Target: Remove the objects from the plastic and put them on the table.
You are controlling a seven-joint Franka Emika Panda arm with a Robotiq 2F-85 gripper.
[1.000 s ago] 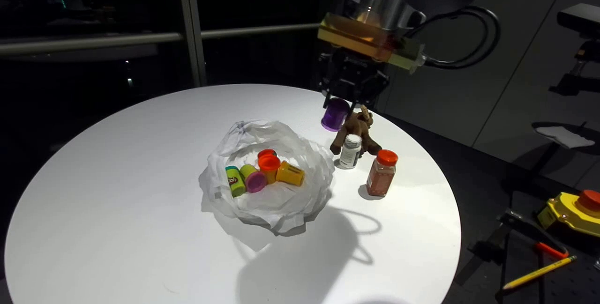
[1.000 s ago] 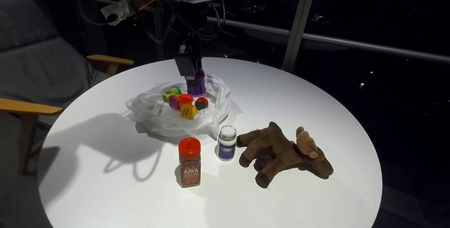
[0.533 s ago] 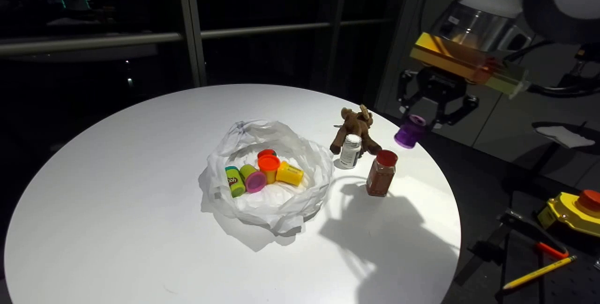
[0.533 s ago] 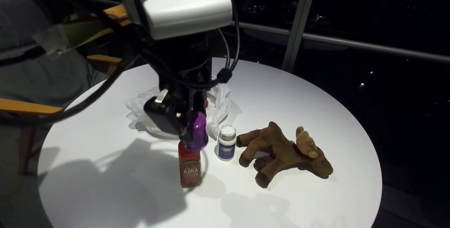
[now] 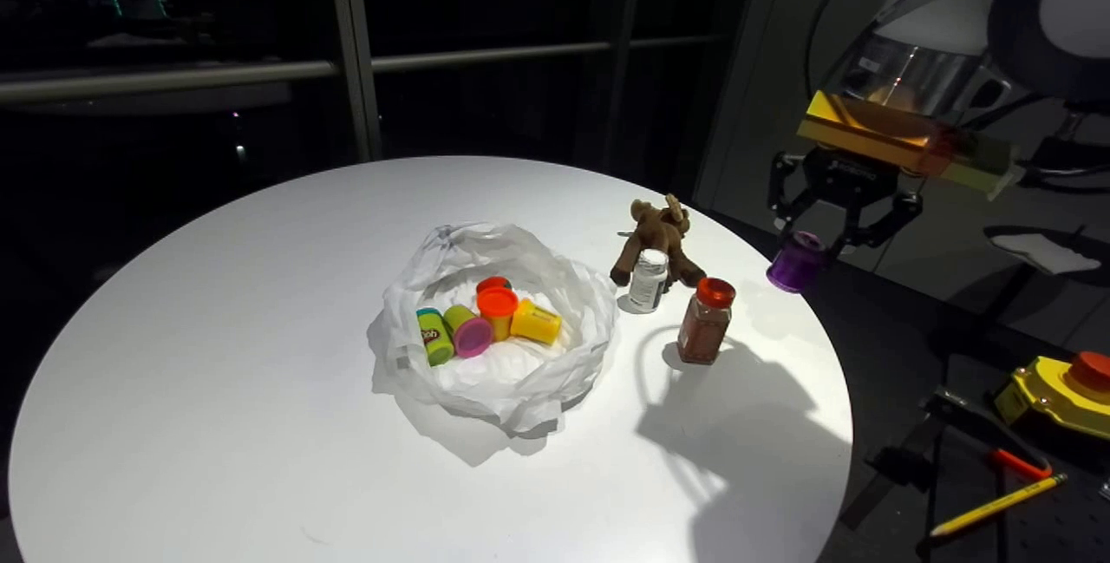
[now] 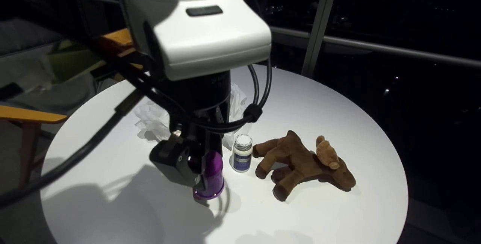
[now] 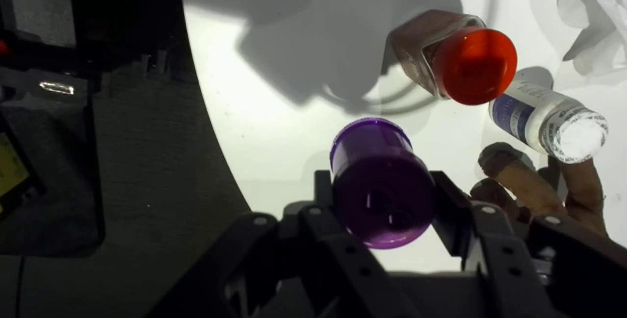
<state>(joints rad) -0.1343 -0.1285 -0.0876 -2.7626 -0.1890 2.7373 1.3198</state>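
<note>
My gripper (image 7: 381, 185) is shut on a purple cup (image 7: 374, 144), a finger against each side. In an exterior view the cup (image 5: 794, 263) hangs tilted near the rim of the white table (image 5: 243, 355); its height above the top is hard to judge. The plastic (image 5: 581, 359) lies crumpled mid-table. In it rest a green tub (image 5: 436, 339), a pink-lidded tub (image 5: 473, 337), a red-lidded orange tub (image 5: 499, 318), a yellow tub (image 5: 537, 322) and a red piece (image 5: 493, 284). On the table stand a red-capped bottle (image 7: 476, 65), a white bottle (image 6: 242, 160) and a brown animal (image 6: 300, 163).
The red-capped bottle is close beside the held cup, hidden behind the gripper in an exterior view. A chair's wooden arm (image 6: 34, 113) is near the table edge. Off the table sit a yellow box with a red button (image 5: 1054, 398) and a pencil (image 5: 997, 507).
The gripper has carried the purple cup away from beside the plastic, past the red-capped bottle to the table's edge, and lower in the last second. Objects on the table have not moved.
</note>
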